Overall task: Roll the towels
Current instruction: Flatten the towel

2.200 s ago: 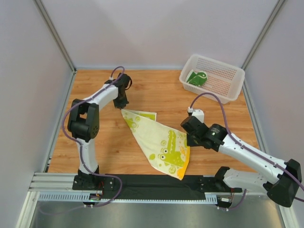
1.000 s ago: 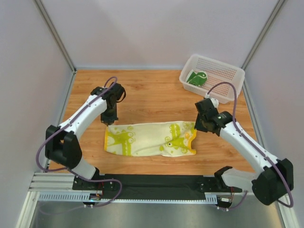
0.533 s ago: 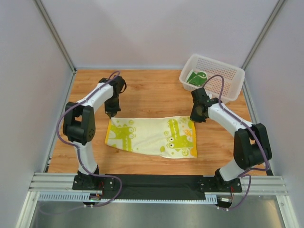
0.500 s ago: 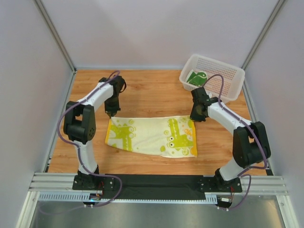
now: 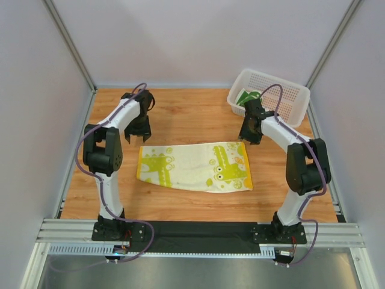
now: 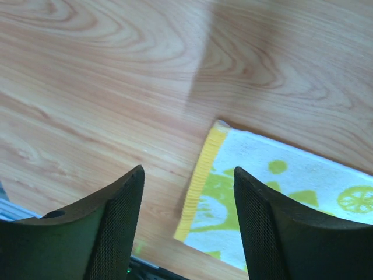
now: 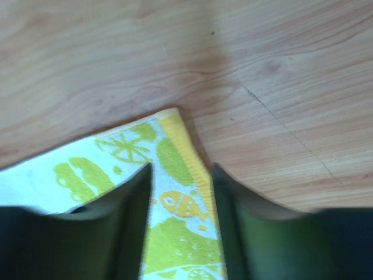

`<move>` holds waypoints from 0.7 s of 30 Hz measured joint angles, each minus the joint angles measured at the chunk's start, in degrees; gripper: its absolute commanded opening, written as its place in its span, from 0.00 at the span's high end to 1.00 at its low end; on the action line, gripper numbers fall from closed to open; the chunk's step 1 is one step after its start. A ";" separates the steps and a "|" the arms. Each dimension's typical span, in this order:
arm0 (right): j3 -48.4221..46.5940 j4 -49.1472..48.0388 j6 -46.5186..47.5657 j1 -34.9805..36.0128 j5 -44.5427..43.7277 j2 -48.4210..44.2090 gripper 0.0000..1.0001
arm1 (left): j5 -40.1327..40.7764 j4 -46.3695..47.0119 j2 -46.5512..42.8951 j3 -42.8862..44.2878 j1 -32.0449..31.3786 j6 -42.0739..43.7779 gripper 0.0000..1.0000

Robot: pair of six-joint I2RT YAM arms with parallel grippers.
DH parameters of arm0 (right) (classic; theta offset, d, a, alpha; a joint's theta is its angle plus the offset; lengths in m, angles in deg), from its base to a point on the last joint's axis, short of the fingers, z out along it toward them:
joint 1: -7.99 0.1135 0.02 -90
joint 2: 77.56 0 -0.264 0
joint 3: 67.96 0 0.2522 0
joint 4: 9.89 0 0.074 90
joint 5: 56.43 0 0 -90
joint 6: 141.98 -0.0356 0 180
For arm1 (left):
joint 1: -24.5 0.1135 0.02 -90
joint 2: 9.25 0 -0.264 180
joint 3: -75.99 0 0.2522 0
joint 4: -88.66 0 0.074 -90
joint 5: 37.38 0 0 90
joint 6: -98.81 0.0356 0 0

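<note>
Both pincers have just let go: the cream-yellow cloth towel with lime-green blob prints (image 5: 195, 167) now lies spread flat.
A moment ago each pincer was clamped on a far corner, stretching it out. Now the left pincer (image 5: 138, 135) stands wide and empty just past the far-left corner. The right pincer (image 5: 249, 137) is parted less, blurred in its wrist view, with nothing gripped, over the far-right corner. The towel sits lengthwise mid wooden surface (image 5: 192, 114), mostly smooth. The dark green cloth towel with white line drawings (image 5: 243, 96) is in the white perforated plastic basket (image 5: 289, 99) at the far right, partly hidden by the right arm. Looks like spreading is done and rolling not started; next likely regrasp along one edge.
</note>
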 measured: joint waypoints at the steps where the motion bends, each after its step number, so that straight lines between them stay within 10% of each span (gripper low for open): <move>1: -0.50 -0.04 0.37 -0.22 -0.42 -0.35 0.26 | 0.35 -0.13 -0.55 -0.22 0.31 -0.09 0.28; 14: 12.70 0.28 0.22 -0.11 1.64 -24.46 0.21 | -4.28 5.92 -34.29 -29.49 1.53 -4.15 0.29; 21: 26.91 -1.51 -1.88 1.51 8.96 -28.57 0.22 | -14.03 15.50 -37.18 -48.13 1.53 -8.07 0.29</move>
